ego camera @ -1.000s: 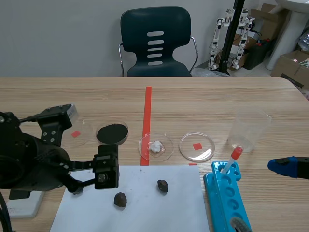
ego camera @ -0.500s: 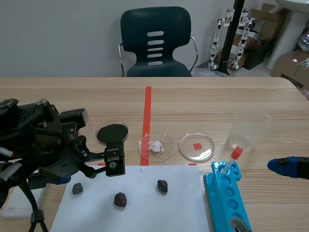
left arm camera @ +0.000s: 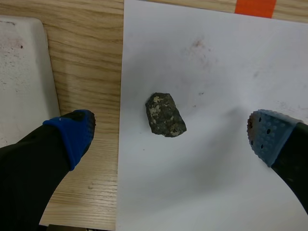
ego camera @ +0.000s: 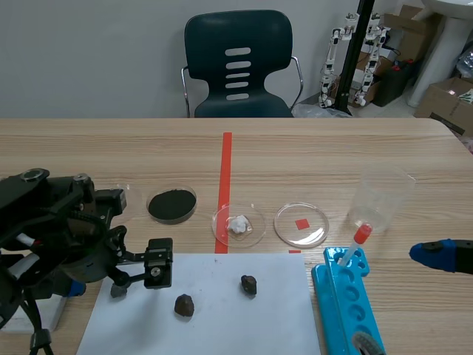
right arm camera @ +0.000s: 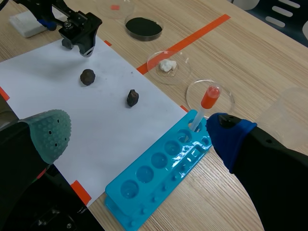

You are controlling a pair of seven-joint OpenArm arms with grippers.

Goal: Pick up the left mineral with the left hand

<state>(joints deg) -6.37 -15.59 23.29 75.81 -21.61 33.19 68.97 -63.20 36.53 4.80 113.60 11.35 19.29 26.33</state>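
Note:
The left mineral (left arm camera: 165, 114), a dark speckled rock, lies on the white paper (left arm camera: 207, 62) near its left edge. It sits between the fingers of my left gripper (left arm camera: 171, 137), which is open and touches nothing. One blue pad (left arm camera: 72, 134) is over the wood, the other (left arm camera: 269, 134) over the paper. In the scene view the left gripper (ego camera: 112, 285) hangs low over that mineral (ego camera: 118, 291) and partly hides it. My right gripper (right arm camera: 139, 137) is open and holds nothing, beside the blue rack (right arm camera: 163, 173).
Two more dark minerals (ego camera: 184, 305) (ego camera: 249, 284) lie further right on the paper. A white block (left arm camera: 24, 82) sits just left of the left gripper. Behind the paper stand a dish of black powder (ego camera: 172, 204), three clear dishes (ego camera: 239, 225) (ego camera: 301, 224) and a beaker (ego camera: 380, 198).
My left arm has swung and dropped lower toward the paper's left edge; its open fingers now straddle the left mineral. The right arm has not moved.

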